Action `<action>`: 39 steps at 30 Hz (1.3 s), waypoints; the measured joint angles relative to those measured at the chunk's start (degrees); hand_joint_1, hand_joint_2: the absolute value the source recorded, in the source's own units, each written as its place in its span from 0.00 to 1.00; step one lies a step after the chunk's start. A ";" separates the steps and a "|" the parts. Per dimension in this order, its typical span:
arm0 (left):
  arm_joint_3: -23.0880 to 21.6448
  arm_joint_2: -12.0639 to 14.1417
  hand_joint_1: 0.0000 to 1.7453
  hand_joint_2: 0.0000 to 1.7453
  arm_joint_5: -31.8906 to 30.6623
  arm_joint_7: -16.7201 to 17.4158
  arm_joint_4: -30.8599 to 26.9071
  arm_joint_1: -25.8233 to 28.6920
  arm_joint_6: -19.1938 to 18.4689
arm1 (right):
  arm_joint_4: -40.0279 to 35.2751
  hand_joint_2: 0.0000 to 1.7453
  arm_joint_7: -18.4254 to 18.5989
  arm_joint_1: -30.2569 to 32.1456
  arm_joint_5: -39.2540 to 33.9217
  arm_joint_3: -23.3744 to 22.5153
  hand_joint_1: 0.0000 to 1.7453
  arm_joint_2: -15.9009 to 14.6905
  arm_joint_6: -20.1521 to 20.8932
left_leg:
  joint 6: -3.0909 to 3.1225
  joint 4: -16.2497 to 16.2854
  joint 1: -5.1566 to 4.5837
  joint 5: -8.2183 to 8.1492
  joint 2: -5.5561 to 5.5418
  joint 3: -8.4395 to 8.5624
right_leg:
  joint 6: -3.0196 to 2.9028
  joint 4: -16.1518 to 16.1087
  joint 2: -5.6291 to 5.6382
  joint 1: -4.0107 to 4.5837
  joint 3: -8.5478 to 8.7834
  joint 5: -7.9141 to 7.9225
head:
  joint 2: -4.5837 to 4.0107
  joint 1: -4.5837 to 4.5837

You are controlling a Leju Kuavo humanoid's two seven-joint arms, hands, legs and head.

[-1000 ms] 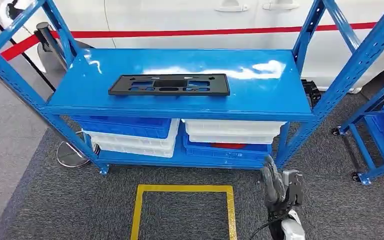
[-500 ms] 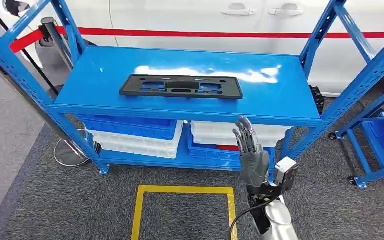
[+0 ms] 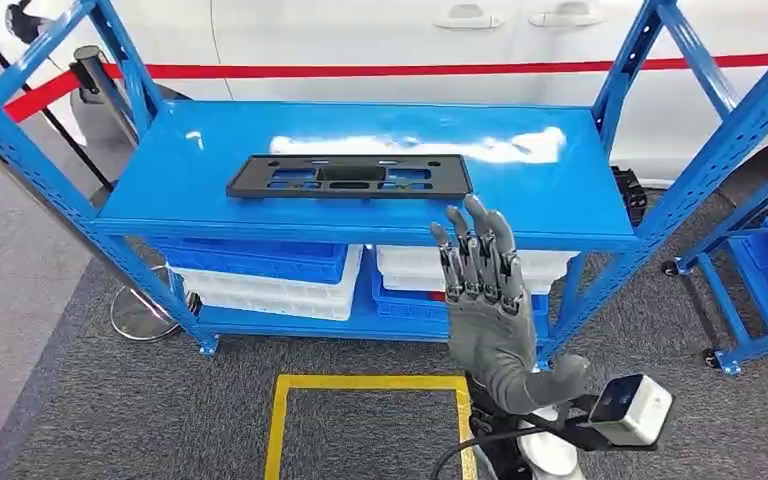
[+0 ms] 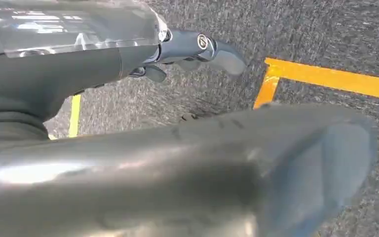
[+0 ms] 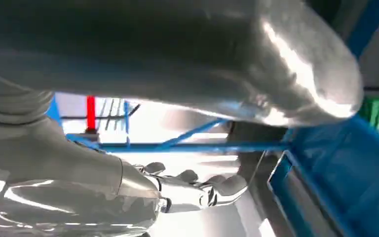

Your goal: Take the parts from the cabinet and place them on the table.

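Black part (image 3: 349,176) lies on blue shelf (image 3: 520,190) above stacked bins (image 3: 260,275); right robot hand (image 3: 485,300) released, empty.

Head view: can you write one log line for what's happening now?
right hand: open, raised before shelf | black part: on shelf, untouched | left hand: low over floor

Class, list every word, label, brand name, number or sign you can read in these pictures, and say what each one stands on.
None can be read.
black part on the blue shelf: bare, no lettering.
stacked bins: no labels visible.
white car: a red stripe, no text.
right hand: unmarked.
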 joint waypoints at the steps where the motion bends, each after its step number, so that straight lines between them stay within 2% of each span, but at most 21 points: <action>1: -0.26 0.00 0.00 0.00 0.42 0.59 0.09 0.02 0.39 | -0.66 0.00 0.00 -0.17 -0.59 0.74 0.00 0.02 0.35 | -0.36 0.41 0.34 0.69 0.01 -0.34 | 0.06 0.06 0.03 -0.10 0.01 -0.04 | 0.00 0.04; 4: -0.55 0.00 0.00 0.00 0.92 1.44 0.26 -0.07 1.03 | -2.01 0.00 0.00 -0.47 -1.42 2.51 0.00 0.02 0.81 | -1.23 -10.76 1.18 7.82 0.13 4.81 | 0.95 0.51 0.21 -0.85 0.34 -0.61 | 0.00 0.00; 5: -0.57 -0.02 0.00 0.00 0.98 1.73 0.26 -0.18 1.20 | -2.32 0.00 0.00 -0.51 -1.42 2.80 0.00 0.02 0.81 | -1.54 -14.44 1.37 8.06 0.16 6.50 | 1.39 0.66 0.18 -0.88 0.40 -0.85 | 0.00 0.04; 6: -0.63 -0.13 0.00 0.00 1.09 1.94 0.30 -0.32 1.35 | -2.57 0.00 -0.02 -0.60 -1.42 3.10 0.00 0.02 0.81 | -1.11 -15.40 0.71 7.64 0.08 6.88 | 1.82 0.99 0.25 -0.59 0.16 -0.92 | 0.00 -0.18; 7: -0.66 -0.15 0.00 0.00 1.16 2.16 0.37 -0.37 1.42 | -2.75 0.00 -0.02 -0.69 -1.42 3.43 0.00 0.04 0.81 | -0.10 -14.97 0.73 7.65 -0.04 6.56 | 2.27 0.72 0.22 -0.55 0.06 -0.71 | 0.00 -0.02; 11: -0.92 -0.15 0.00 0.00 1.20 2.71 0.42 -0.28 1.55 | -2.80 0.00 -0.45 -1.13 -1.83 5.20 0.00 0.02 1.18 | 1.75 -15.63 0.74 8.11 0.00 6.72 | 3.31 1.41 0.20 -0.84 0.03 -1.55 | 0.00 0.00; 14: -0.98 -0.15 0.00 0.00 1.20 2.73 0.46 -0.38 1.55 | -2.69 0.00 -1.00 -1.33 -2.07 6.14 0.00 -0.13 1.35 | 2.76 -15.66 0.29 8.00 0.06 6.66 | 3.11 13.10 0.23 -0.60 -5.65 -7.61 | -0.02 0.00; 16: -1.00 -0.15 0.00 0.00 1.24 2.75 0.46 -0.30 1.53 | -2.40 0.00 -1.03 -1.33 -2.51 6.58 0.00 -0.42 1.20 | 3.03 -15.65 -0.18 7.86 0.02 6.75 | 2.90 18.02 0.23 -0.33 -8.36 -8.22 | 0.00 0.00; 17: -1.00 -0.15 0.00 0.00 1.31 2.75 0.46 -0.28 1.53 | -2.23 0.00 -1.01 -1.35 -2.69 6.86 0.00 -0.57 0.96 | 3.10 -15.65 -0.38 7.81 -0.05 6.88 | 2.61 16.55 0.23 -0.20 -7.82 -6.60 | 0.00 0.02; 20: -1.00 -0.15 0.00 0.00 1.44 2.75 0.46 -0.32 1.51 | -2.10 0.00 -0.98 -1.63 -2.88 7.54 0.00 -0.68 0.59 | 3.12 -15.65 -0.91 7.48 -0.26 7.55 | 0.83 3.21 0.24 0.61 -1.44 0.34 | 0.00 0.00; 21: -1.00 -0.35 0.00 0.00 1.49 2.75 0.46 -0.35 1.51 | -1.99 0.00 -0.94 -1.90 -2.99 7.69 0.00 -0.70 0.57 | 2.84 -15.49 -1.35 7.29 -0.20 7.39 | 0.37 1.61 0.13 0.89 -0.73 -0.59 | 0.00 -0.13; 24: -1.00 -0.37 0.00 0.00 1.68 2.91 0.48 -0.28 1.48 | -1.79 0.00 -0.76 -2.13 -3.21 7.93 0.00 -0.72 0.55 | 2.07 -15.67 -0.91 7.26 -0.07 7.32 | 0.52 1.01 0.30 1.18 -0.84 -0.44 | 0.00 -0.02; 26: -1.00 -0.37 0.00 0.00 1.70 2.91 0.48 -0.42 1.51 | -1.79 0.00 -0.76 -2.22 -3.25 8.09 0.00 -0.70 0.55 | 1.49 -14.97 -0.93 6.60 -0.12 7.26 | 0.20 -0.02 0.08 0.35 -0.07 -0.06 | 0.00 -0.02; 27: -1.00 -0.37 0.00 0.00 1.70 2.86 0.48 -0.40 1.51 | -1.79 0.00 -0.79 -2.33 -3.25 8.24 0.00 -0.70 0.55 | 1.15 -12.71 -0.96 5.11 -0.03 6.44 | -0.01 -0.20 0.07 0.26 0.24 -0.17 | 0.00 -0.22; 29: -1.00 -0.37 0.00 0.00 1.70 2.88 0.48 -0.34 1.51 | -1.66 0.00 -0.76 -2.40 -3.34 8.46 0.00 -0.72 0.55 | 0.50 -3.93 -0.39 1.01 -0.02 2.02 | -0.30 -0.16 -0.06 0.22 0.38 -0.34 | 0.00 -0.20; 31: -1.00 -0.37 0.00 0.00 1.73 2.88 0.48 -0.19 1.49 | -1.42 0.00 -0.76 -2.40 -3.39 8.61 0.00 -0.72 0.55 | -0.02 1.95 0.09 -0.17 0.00 -1.48 | -0.25 -0.10 -0.01 0.18 0.44 -0.55 | 0.00 -0.20; 33: -1.00 -0.37 0.00 0.00 1.77 2.93 0.48 -0.20 1.48 | -1.26 0.00 -0.68 -2.37 -3.45 8.70 0.00 -0.72 0.55 | -0.46 -2.30 0.57 3.92 0.02 -0.15 | 0.09 0.01 0.16 -0.02 0.92 -1.09 | 0.00 -0.20; 35: -1.00 -0.37 0.00 0.00 1.90 3.10 0.57 -0.20 1.51 | -1.27 0.00 -0.63 -2.40 -3.60 8.74 0.00 -0.72 0.55 | -0.57 -12.74 0.83 9.52 0.21 4.71 | 0.76 0.30 0.16 -0.35 1.80 -1.98 | 0.00 -0.20; 36: -1.00 -0.42 0.00 0.00 1.94 3.21 0.57 -0.24 1.51 | -1.27 0.00 -0.52 -2.38 -3.63 8.76 0.00 -0.72 0.59 | -0.43 -14.36 0.61 8.19 0.29 5.77 | 1.21 0.30 0.18 -0.14 1.95 -2.31 | -0.02 -0.20; 37: -1.00 -0.44 0.00 0.00 2.10 3.30 0.57 -0.37 1.55 | -1.29 0.00 -0.39 -2.44 -3.65 8.76 0.00 -0.72 0.68 | 0.46 -15.15 0.22 7.91 0.11 6.17 | 1.71 0.37 0.24 -0.09 1.92 -2.55 | 0.00 -0.31; 39: -1.00 -0.48 0.00 0.00 2.10 3.50 0.57 -0.27 1.59 | -1.29 0.00 0.16 -2.42 -3.74 8.81 0.00 -0.74 0.72 | 1.27 -15.39 0.33 7.65 0.13 6.00 | 2.47 0.44 0.21 0.08 2.31 -2.15 | 0.00 -0.22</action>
